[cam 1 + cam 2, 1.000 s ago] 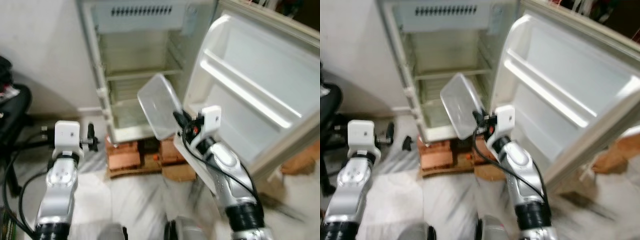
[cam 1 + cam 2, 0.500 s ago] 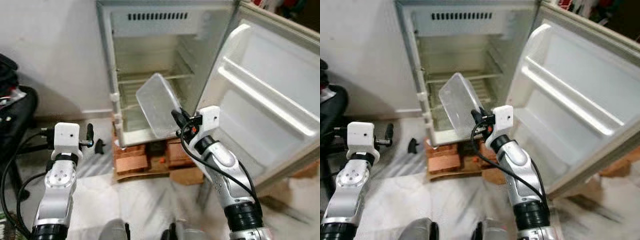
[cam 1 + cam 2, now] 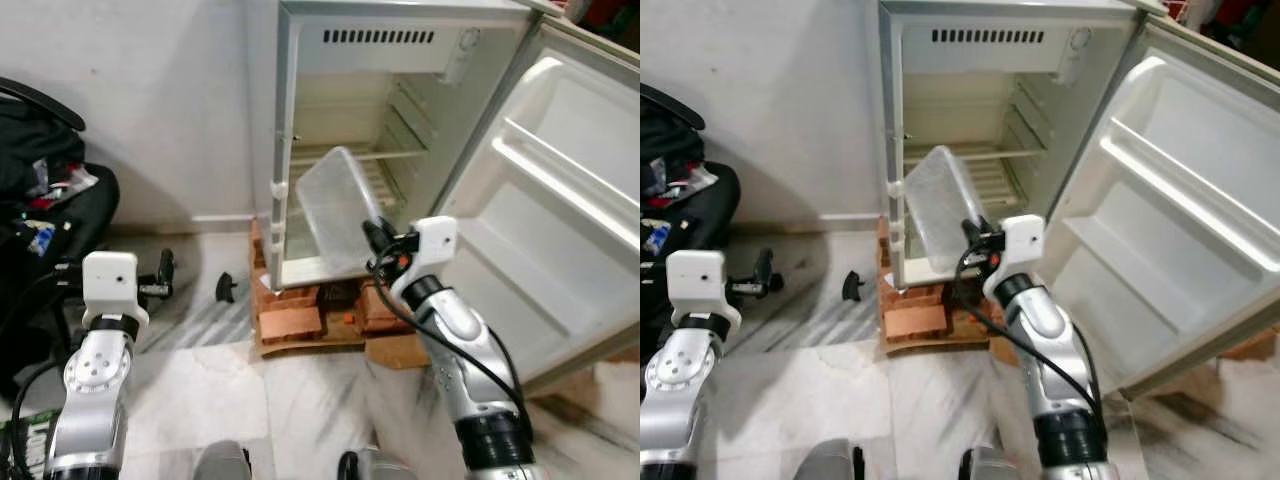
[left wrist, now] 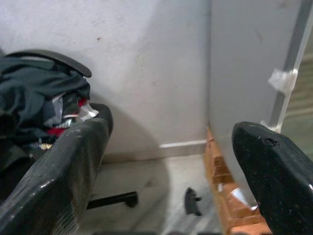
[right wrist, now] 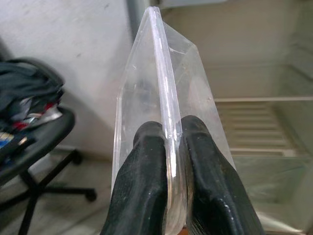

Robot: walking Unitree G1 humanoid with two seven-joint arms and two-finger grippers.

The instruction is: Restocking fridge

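At far left, a black office chair point(image 3: 50, 215) piled with clothes stands against the wall. My left gripper point(image 4: 166, 186) is held out at waist height over the marble floor point(image 3: 250, 400), its fingers point(image 4: 54, 181) spread wide and holding nothing. Just right of it, a small black object point(image 3: 227, 287) lies on the floor near the brick stack point(image 3: 300, 320) that props up the fridge point(image 3: 400, 130). The fridge stands with its door point(image 3: 560, 210) swung fully open to the right, and its wire shelf point(image 3: 370, 155) looks bare. My right gripper point(image 5: 168, 161) is clamped on the rim of a clear plastic container point(image 3: 335, 210), tilted up on edge in front of the lower fridge opening. Over the last second the whole view has swung, shifting the fridge to the right of centre before me, while the container stays pinched in the same grip. I judge the approach nearly lined up; the container still has to go inside onto a shelf.
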